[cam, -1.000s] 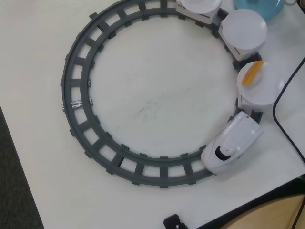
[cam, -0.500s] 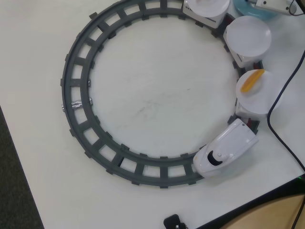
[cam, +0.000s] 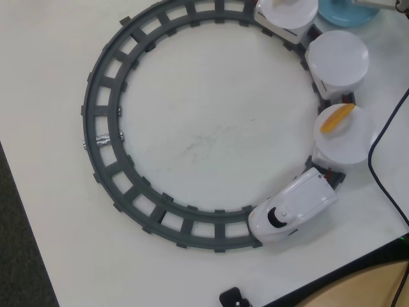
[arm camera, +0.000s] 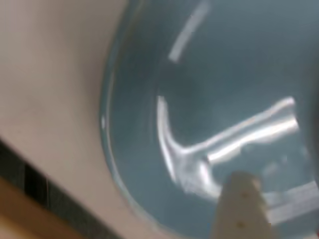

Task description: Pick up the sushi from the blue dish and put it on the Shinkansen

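The blue dish [cam: 345, 14] sits at the top right edge of the overhead view, next to the train's last car. It fills most of the blurred wrist view [arm camera: 209, 74], showing only glare streaks. The sushi is not visible in either view. My gripper [arm camera: 279, 169] hovers close over the dish. One pale finger [arm camera: 241, 209] rises from the bottom and a dark edge shows at the right, with bare dish between them, so it looks open and empty. Only a sliver of the gripper [cam: 385, 4] shows overhead. The Shinkansen [cam: 293, 206] stands on the track at the lower right.
The grey ring track [cam: 105, 137] covers most of the white table. The first car's disc [cam: 348, 144] carries a yellow-orange strip [cam: 337, 118]. The second disc [cam: 339, 56] is bare, and the third [cam: 291, 9] is cut off by the top edge. A black cable [cam: 377, 166] runs along the right.
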Robot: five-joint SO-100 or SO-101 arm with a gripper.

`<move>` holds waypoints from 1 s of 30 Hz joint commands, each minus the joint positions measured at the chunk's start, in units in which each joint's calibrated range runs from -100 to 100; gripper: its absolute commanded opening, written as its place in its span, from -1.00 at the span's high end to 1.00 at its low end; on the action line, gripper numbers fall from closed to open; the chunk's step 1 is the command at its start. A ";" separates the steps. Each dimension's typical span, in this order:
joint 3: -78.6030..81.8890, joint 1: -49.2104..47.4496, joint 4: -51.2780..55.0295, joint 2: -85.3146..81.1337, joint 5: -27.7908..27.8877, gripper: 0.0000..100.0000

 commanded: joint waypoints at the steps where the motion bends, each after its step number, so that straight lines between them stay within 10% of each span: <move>1: -2.50 0.46 -1.36 2.27 1.54 0.30; 12: -2.50 0.37 -3.16 5.27 1.59 0.32; 20: -2.50 -0.77 -2.39 6.53 3.53 0.98; 30: -2.50 -0.16 -2.47 5.77 2.85 0.95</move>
